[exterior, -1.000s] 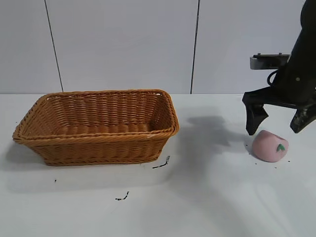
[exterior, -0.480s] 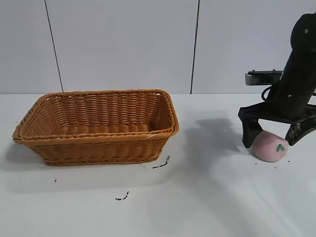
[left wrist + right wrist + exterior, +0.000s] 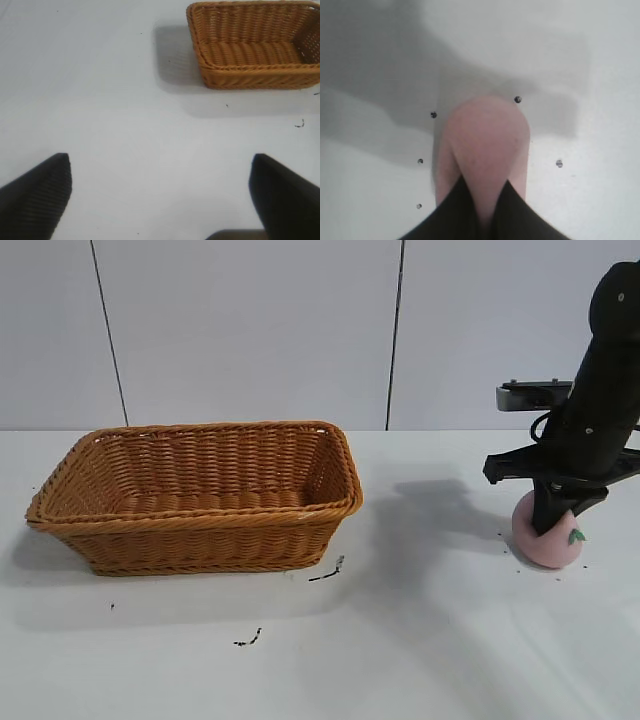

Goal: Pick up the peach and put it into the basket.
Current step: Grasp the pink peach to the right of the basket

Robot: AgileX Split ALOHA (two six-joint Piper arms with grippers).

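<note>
Since a second ago the right gripper [image 3: 553,523] has dropped from above the peach [image 3: 547,537] onto it, and its two fingers, then spread wide on either side of the fruit, have drawn together. In the exterior view they now form a narrow dark wedge pressed against the top of the pale pink fruit, which sits on the white table [image 3: 420,640] at the right, well apart from the basket [image 3: 200,495]. The right wrist view shows the fingertips [image 3: 465,210] nearly meeting over the peach [image 3: 485,145], pinching a ridge of its soft surface between them, with small dark specks [image 3: 433,115] scattered on the table around it. The peach rests on the table, green leaf mark [image 3: 575,536] facing the camera. The basket stands at the left, unmoved. The left gripper [image 3: 160,200] hangs above bare table, its fingers held wide apart, with the basket [image 3: 255,45] farther off in its view.
</note>
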